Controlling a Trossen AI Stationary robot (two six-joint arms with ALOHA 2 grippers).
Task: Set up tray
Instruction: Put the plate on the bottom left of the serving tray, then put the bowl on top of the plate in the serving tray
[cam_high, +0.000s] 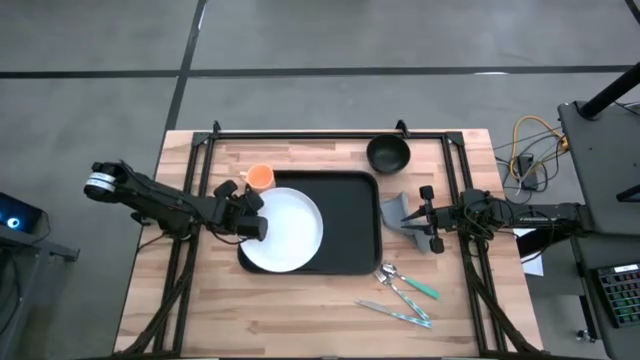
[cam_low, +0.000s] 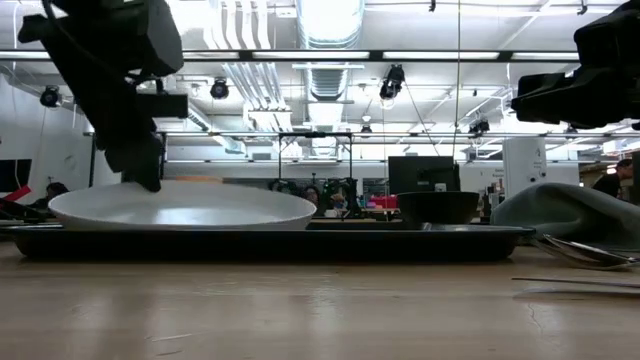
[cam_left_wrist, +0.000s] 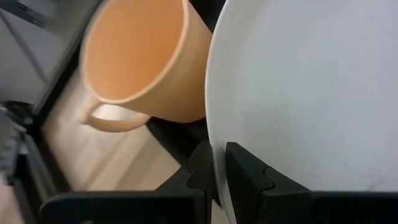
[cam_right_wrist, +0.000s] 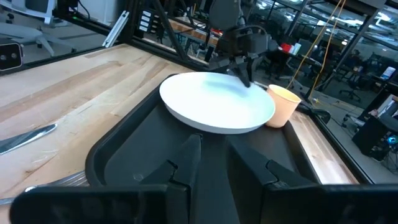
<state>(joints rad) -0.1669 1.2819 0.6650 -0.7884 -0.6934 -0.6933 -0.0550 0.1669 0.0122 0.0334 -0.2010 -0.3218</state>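
The black tray (cam_high: 355, 215) lies flat on the middle of the wooden table. The round white plate (cam_high: 290, 232) sits over the tray's left half, and its left rim overhangs the tray's edge. My left gripper (cam_high: 252, 225) is at that left rim, shut on it. In the low view the plate (cam_low: 185, 208) looks level and low over the tray (cam_low: 400, 240). My right gripper (cam_high: 428, 217) is open. It hovers over a grey cloth (cam_high: 398, 213) beside the tray's right edge, and in the low view it is well above the cloth (cam_low: 570, 212). My left gripper (cam_left_wrist: 217, 155) pinches the white plate's left rim (cam_left_wrist: 219, 134) between its two fingers, one on the white upper face and one (cam_left_wrist: 200, 167) on the outer side. It comes from the table's left, slanting down. Whether the plate rests on the tray or is held just clear, I cannot tell.
An orange cup (cam_high: 260, 178) stands just behind the plate, at the tray's far left corner. A small black bowl (cam_high: 388, 153) sits near the table's far edge. A spoon (cam_high: 405, 284) and a second piece of teal-handled cutlery (cam_high: 395, 312) lie near the tray's near right corner. A black frame runs around the table.
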